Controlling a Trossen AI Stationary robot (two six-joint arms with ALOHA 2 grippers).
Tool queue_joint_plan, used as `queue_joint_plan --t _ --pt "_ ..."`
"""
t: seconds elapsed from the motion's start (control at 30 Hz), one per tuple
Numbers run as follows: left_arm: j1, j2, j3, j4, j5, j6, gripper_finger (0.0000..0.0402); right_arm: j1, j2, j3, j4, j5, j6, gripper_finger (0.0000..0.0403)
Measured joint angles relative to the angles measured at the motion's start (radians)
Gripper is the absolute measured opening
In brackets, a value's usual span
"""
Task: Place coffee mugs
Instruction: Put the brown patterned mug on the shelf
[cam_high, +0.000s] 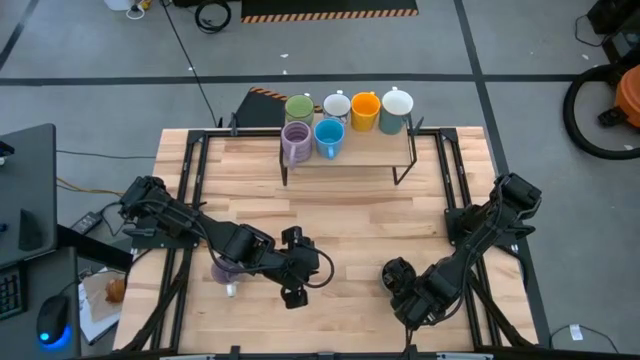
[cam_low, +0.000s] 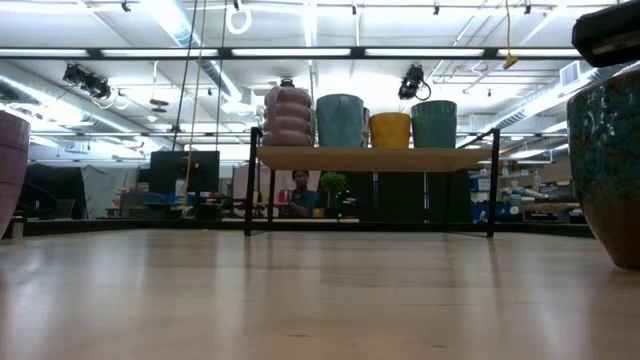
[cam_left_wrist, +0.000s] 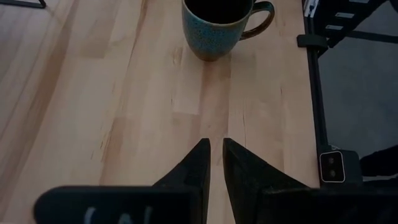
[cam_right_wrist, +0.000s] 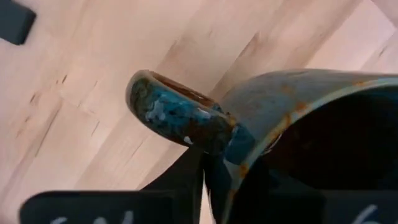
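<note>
A: Which item sits nearest the lens?
B: The dark mug (cam_right_wrist: 298, 124), speckled blue-brown, filling the lower right of the right wrist view. The right gripper (cam_high: 402, 283) has its fingers pinching the mug wall beside the handle.

A: Surface?
B: A pale wood-plank table (cam_high: 350, 215) on a dark frame.

A: Left gripper (cam_left_wrist: 214, 158)?
B: Fingers nearly pressed together, holding nothing, low centre of the high view. A light purple mug (cam_high: 224, 270) stands beside that arm.

A: Remaining mugs?
B: Six mugs on the raised shelf (cam_high: 365, 155), upper centre of the high view.

A: Room?
B: Grey floor, ceiling strip lights, a person (cam_low: 299, 197) seated far behind the shelf.
</note>
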Motion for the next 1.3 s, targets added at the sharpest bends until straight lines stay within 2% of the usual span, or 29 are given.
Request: queue_joint_plan --t 0.17,0.3,0.43,0.57,0.77,0.87,0.97,1.2,1.3 --pt "0.0 0.0 0.0 0.001 0.005 -0.027 0.0047 -0.005 -0.001 0.0 0.002 -0.014 -0.086 0.0045" --pt "0.018 0.0 0.0 0.007 0.052 -0.06 0.0047 -0.032 -0.01 0.014 -0.012 -0.042 -0.136 0.0043" --pt "0.021 0.0 0.0 0.061 -0.02 -0.007 0.0047 -0.088 -0.025 0.055 -0.054 -0.044 -0.182 0.0046" --pt "0.019 -0.001 -0.063 0.197 -0.052 0.026 0.0047 -0.174 -0.053 0.104 -0.097 -0.05 -0.198 0.0046" --pt "0.028 0.003 -0.241 0.418 0.016 -0.039 0.0047 -0.317 -0.124 0.16 -0.155 -0.061 -0.244 0.0046" --pt "0.04 0.003 -0.276 0.478 0.026 -0.052 0.0047 -0.395 -0.155 0.193 -0.187 -0.054 -0.307 0.0046" --pt "0.057 0.0 -0.277 0.494 0.029 -0.027 0.0047 -0.48 -0.172 0.222 -0.235 -0.05 -0.381 0.0046" --pt "0.137 -0.022 -0.278 0.479 0.112 0.104 0.0047 -0.687 -0.181 0.312 -0.318 -0.051 -0.548 0.0046" --pt "0.172 -0.076 -0.311 0.457 0.115 0.157 0.0047 -0.773 -0.182 0.356 -0.315 -0.051 -0.603 0.0046"
